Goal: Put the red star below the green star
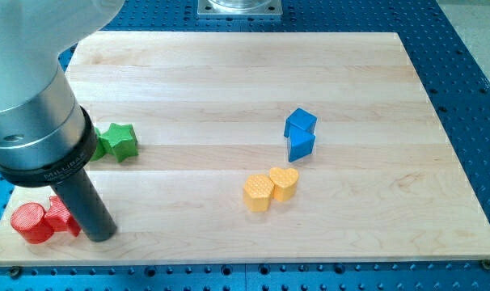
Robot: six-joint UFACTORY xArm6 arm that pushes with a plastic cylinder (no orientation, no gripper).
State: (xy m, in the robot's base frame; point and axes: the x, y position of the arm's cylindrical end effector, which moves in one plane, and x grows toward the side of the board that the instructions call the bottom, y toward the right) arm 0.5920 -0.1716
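Nearest, my tip (pixel 100 235) touches the red plastic star (pixel 61 216), already below the green plastic star (pixel 118 141); I'd nudge gently. No fingers here.

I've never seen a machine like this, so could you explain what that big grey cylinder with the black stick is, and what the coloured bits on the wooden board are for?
That is a robot arm seen by one camera. It holds nothing; it ends in a dark rod, and my tip slides along the wooden board to push blocks. At the view's bottom left, my tip touches the red star, with a red cylinder beside it. The green star lies just above. Two blue blocks and two yellow blocks, one heart-shaped, sit mid-board.
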